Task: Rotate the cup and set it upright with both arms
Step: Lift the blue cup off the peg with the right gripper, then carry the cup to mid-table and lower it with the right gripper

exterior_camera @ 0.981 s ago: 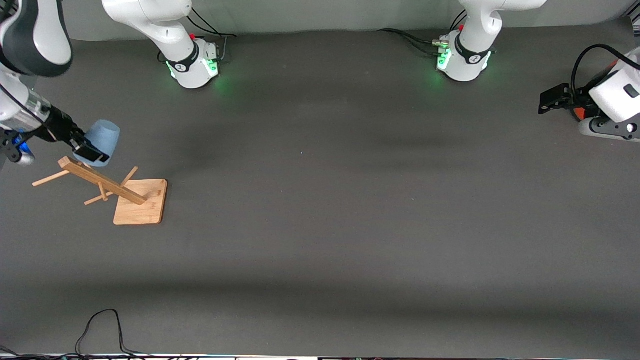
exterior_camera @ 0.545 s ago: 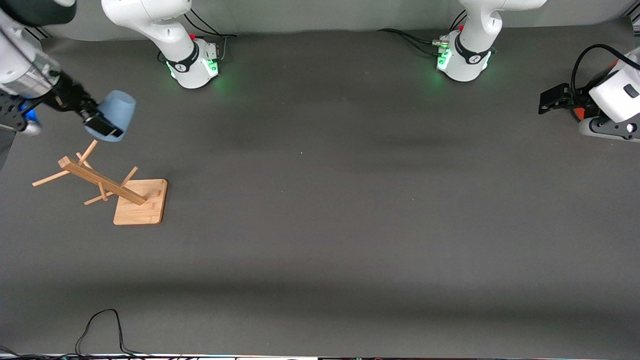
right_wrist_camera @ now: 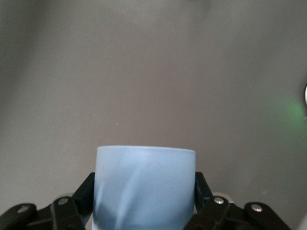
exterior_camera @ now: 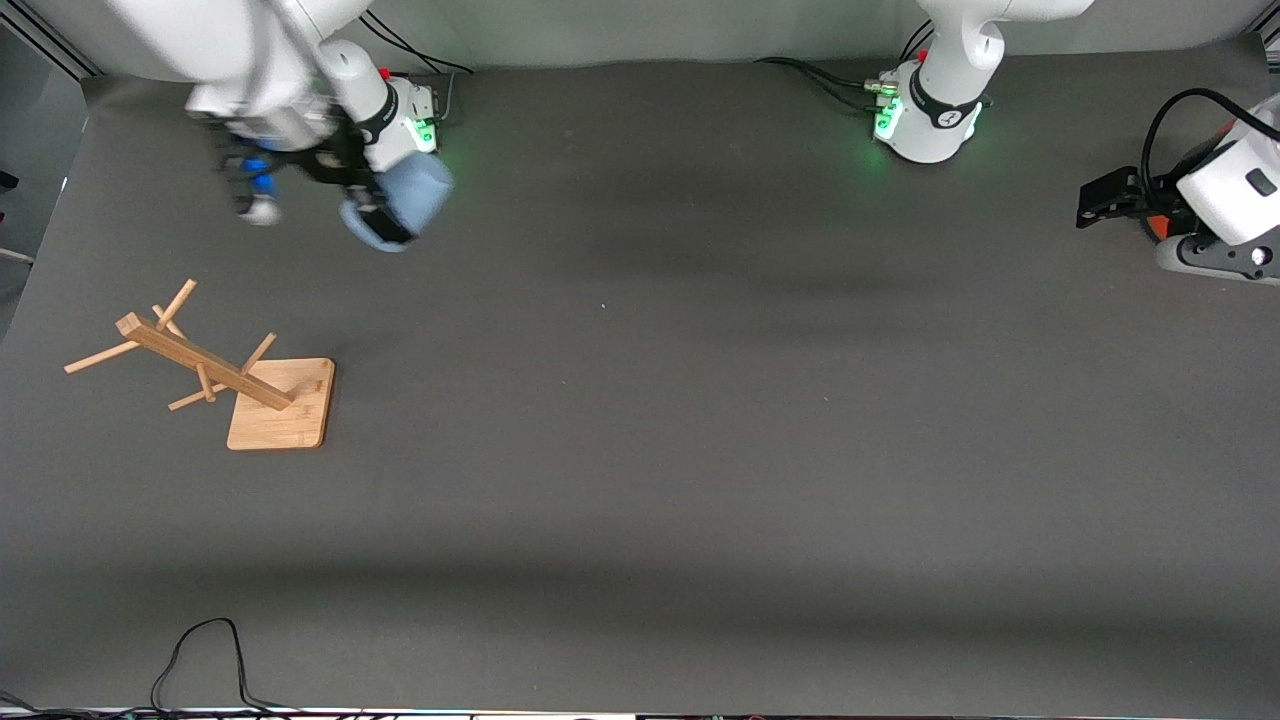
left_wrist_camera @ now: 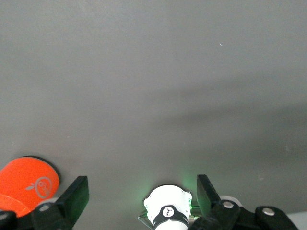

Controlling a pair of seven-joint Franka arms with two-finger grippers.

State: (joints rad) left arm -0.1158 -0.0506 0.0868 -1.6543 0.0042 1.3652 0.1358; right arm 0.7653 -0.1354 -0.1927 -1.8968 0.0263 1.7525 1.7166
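1. Two arms share this table, and from the front we see only one at work: the right gripper (exterior_camera: 385,215) carries the cup (exterior_camera: 405,200) in the air over the mat just in front of a white base at the far edge, clamped on the cup's side so that it lies tilted, not upright. We judge it is held clear of the wooden rack (exterior_camera: 215,370) so that it can be turned and handed on. The left gripper (exterior_camera: 1105,200) waits at its end of the table.
2. In the left wrist view, we see the left gripper (left_wrist_camera: 139,194) with jaws wide apart and nothing between them, over bare mat; an orange-red cylinder (left_wrist_camera: 26,184) sits beside it.
3. In the right wrist view, the right gripper (right_wrist_camera: 144,194) presses both fingers against the cup (right_wrist_camera: 144,189), squeezed as tight as the wall allows.
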